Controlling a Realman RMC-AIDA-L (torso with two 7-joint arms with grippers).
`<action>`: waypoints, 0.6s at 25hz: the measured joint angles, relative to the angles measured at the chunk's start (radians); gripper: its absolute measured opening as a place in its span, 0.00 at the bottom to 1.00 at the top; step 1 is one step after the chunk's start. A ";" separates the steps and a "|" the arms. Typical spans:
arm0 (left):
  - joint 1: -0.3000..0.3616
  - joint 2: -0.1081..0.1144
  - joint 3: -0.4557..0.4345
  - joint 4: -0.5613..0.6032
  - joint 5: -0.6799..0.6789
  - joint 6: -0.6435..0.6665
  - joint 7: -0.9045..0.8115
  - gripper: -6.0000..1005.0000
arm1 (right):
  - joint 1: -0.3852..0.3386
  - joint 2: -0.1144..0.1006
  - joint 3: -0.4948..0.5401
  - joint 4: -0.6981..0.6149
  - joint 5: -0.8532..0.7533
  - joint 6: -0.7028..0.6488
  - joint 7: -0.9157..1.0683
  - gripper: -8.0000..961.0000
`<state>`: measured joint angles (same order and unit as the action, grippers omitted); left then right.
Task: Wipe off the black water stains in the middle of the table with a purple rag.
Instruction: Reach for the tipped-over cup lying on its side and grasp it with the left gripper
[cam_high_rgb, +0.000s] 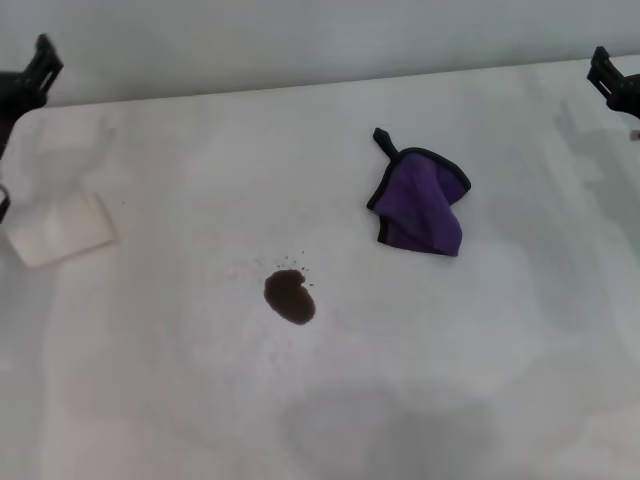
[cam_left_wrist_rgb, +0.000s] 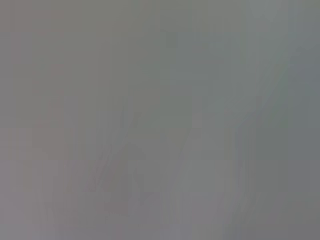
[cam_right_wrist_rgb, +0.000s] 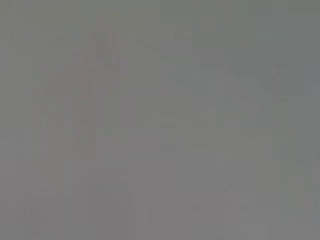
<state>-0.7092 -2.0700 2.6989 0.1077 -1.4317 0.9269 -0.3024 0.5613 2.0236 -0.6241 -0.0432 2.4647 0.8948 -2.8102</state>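
The black water stains (cam_high_rgb: 289, 297) lie on the counter (cam_high_rgb: 480, 380) near its middle, with specks just behind them. The purple rag (cam_high_rgb: 422, 203) lies on the counter behind and to the right of the stains, well apart from them, its loop tab at the far corner. A paper cup (cam_high_rgb: 60, 228) lies on its side at the left edge. The left gripper (cam_high_rgb: 30, 75) hangs at the far left corner, the right gripper (cam_high_rgb: 612, 80) at the far right.

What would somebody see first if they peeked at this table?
Probably the purple rag, a crumpled cloth with black edging lying right of the middle of the white table. Next comes the black water stains, a small dark puddle with tiny specks near the middle, apart from the rag. A white object lies at the left edge, and the left tool and right tool sit at the far corners.
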 joint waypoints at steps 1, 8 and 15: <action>-0.013 0.002 0.000 -0.002 0.018 -0.006 -0.017 0.88 | -0.002 -0.001 0.001 0.000 0.001 -0.001 0.000 0.89; -0.100 0.089 0.002 -0.017 0.355 -0.051 -0.452 0.88 | -0.003 -0.001 0.003 -0.006 0.002 -0.004 0.000 0.89; -0.227 0.182 0.032 -0.174 0.981 0.102 -1.148 0.88 | 0.007 -0.002 0.003 -0.007 0.002 -0.004 0.000 0.89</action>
<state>-0.9364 -1.8882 2.7311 -0.0667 -0.4512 1.0294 -1.4504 0.5682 2.0220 -0.6212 -0.0504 2.4667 0.8910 -2.8102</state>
